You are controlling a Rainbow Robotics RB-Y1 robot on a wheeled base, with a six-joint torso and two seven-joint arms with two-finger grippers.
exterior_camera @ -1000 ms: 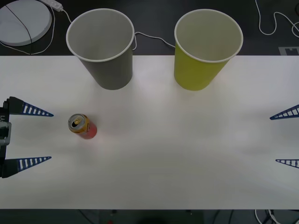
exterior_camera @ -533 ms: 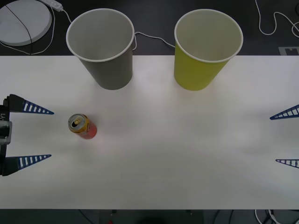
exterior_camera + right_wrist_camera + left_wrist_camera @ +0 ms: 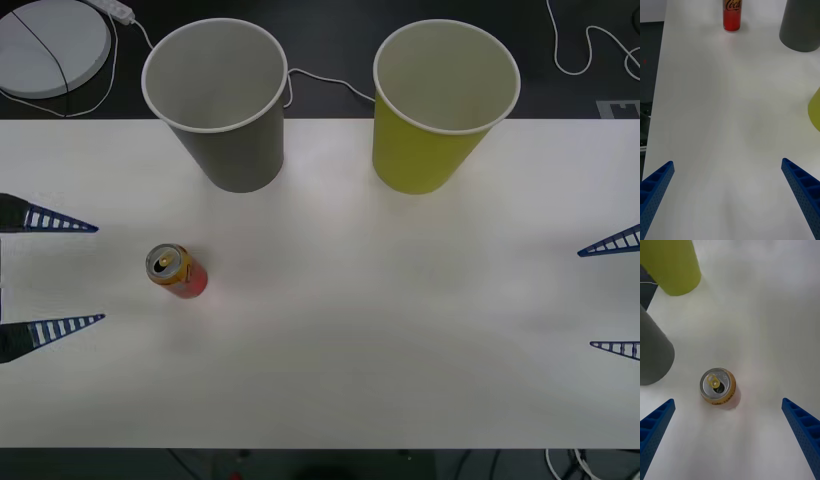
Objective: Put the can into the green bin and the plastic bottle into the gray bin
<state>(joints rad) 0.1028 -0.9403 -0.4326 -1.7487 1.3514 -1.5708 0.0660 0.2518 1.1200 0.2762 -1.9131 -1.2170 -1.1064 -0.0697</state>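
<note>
Can (image 3: 177,271) is stood upright on the table (image 3: 400,300), just right of the spread-open left gripper (image 3: 50,275); right gripper (image 3: 610,295) is parked wide open at the far right.

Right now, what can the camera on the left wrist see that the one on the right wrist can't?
The left wrist view alone shows the can's shiny top with its pull-tab and opening, and far more of the green bin, with the open left pincer framing the can. The right wrist view shows more of the can's red side, with lettering, seen from farther off, beyond the open right pincer. Both share the upright can, the gray bin, some of the green bin and the white table.
</note>
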